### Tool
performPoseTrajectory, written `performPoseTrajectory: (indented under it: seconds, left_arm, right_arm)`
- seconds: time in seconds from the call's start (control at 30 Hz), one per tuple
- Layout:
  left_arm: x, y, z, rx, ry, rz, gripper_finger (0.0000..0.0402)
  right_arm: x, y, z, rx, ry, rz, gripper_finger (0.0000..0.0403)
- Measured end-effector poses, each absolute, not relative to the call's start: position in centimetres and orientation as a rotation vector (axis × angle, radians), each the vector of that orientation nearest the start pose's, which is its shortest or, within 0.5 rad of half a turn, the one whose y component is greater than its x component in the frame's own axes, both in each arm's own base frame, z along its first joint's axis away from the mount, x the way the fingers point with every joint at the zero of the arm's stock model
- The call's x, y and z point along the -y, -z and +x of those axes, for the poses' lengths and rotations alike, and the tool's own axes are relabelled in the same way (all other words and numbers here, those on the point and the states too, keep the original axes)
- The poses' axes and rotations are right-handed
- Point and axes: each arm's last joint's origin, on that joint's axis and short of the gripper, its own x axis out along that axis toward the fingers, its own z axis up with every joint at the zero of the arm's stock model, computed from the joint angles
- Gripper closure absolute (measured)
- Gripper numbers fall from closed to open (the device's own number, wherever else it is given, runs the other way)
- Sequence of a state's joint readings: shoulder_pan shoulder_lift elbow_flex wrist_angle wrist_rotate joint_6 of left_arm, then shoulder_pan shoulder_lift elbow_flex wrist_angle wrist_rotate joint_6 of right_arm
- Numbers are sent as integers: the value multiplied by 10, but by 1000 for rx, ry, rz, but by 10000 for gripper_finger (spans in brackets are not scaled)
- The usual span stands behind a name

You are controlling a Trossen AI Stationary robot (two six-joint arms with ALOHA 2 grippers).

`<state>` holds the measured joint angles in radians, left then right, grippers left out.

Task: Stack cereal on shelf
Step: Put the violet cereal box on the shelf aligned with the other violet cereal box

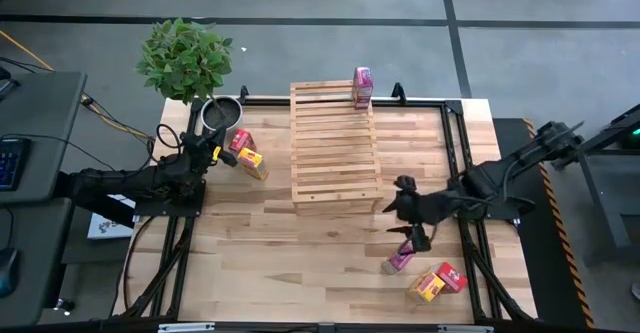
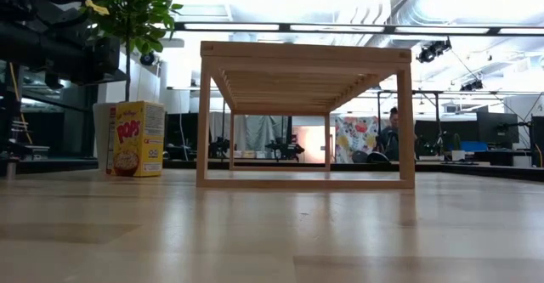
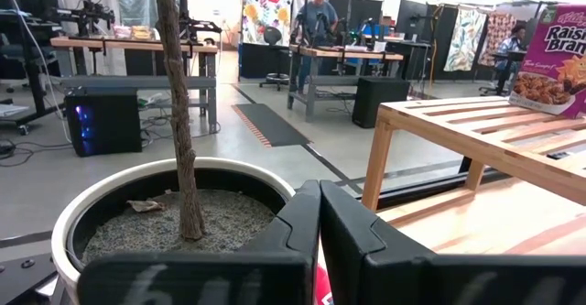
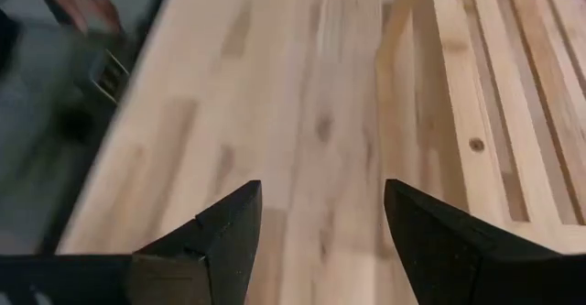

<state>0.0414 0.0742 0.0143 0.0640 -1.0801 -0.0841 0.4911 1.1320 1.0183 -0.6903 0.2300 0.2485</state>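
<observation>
The wooden slatted shelf (image 1: 335, 148) stands mid-table on its legs (image 2: 306, 113). One pink box (image 1: 362, 86) stands upright on the shelf's far right end (image 3: 549, 58). A red box (image 1: 241, 140) and a yellow box (image 1: 252, 163) stand left of the shelf; the yellow one also shows in the low view (image 2: 136, 138). A pink box (image 1: 400, 258), a yellow box (image 1: 428, 286) and a red box (image 1: 451, 276) lie on the table's near right. My left gripper (image 1: 224, 154) is shut (image 3: 319, 223) beside the red box. My right gripper (image 1: 393, 207) hangs open (image 4: 320, 223) off the shelf's near right corner. My left gripper's shut fingers (image 3: 302, 236) stand close over the red box, of which only a red sliver (image 3: 321, 285) shows under them. Whether they touch it, I cannot tell.
A potted plant (image 1: 186, 58) in a white pot (image 3: 174, 172) stands at the table's far left corner, just beyond my left gripper. Bare tabletop (image 1: 300, 258) lies in front of the shelf. People work at benches in the room behind (image 3: 319, 12).
</observation>
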Motion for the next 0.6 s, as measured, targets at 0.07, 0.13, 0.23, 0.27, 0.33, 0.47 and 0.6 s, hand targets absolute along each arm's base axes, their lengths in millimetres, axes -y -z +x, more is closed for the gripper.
performPoseTrajectory:
  seconds: [0.07, 0.13, 0.23, 0.27, 0.33, 0.47, 0.6]
  left_arm:
    - [-29, -169, 85, 51, -1121, -77, 398]
    - [-29, -169, 85, 51, -1121, -77, 398]
    - [-29, -169, 85, 52, -1121, -78, 398]
    - [-29, -169, 85, 51, -1121, -77, 398]
    - [-29, -169, 85, 51, -1121, -77, 398]
    - [-29, -169, 85, 51, -1121, -77, 398]
    - [-29, -169, 85, 51, -1121, -77, 398]
  right_arm:
    - [-101, -307, 205, -825, -175, -62, 178]
    - [-102, -311, 208, -864, -232, -38, 178]
    - [-110, -314, 214, -927, -304, 23, 178]
    - [-114, -315, 215, -951, -328, 30, 178]
    - [-122, -312, 215, -1042, -362, 18, 178]
    - [-139, -303, 214, -1241, -384, -64, 178]
    - [-159, -294, 213, -1316, -427, -125, 178]
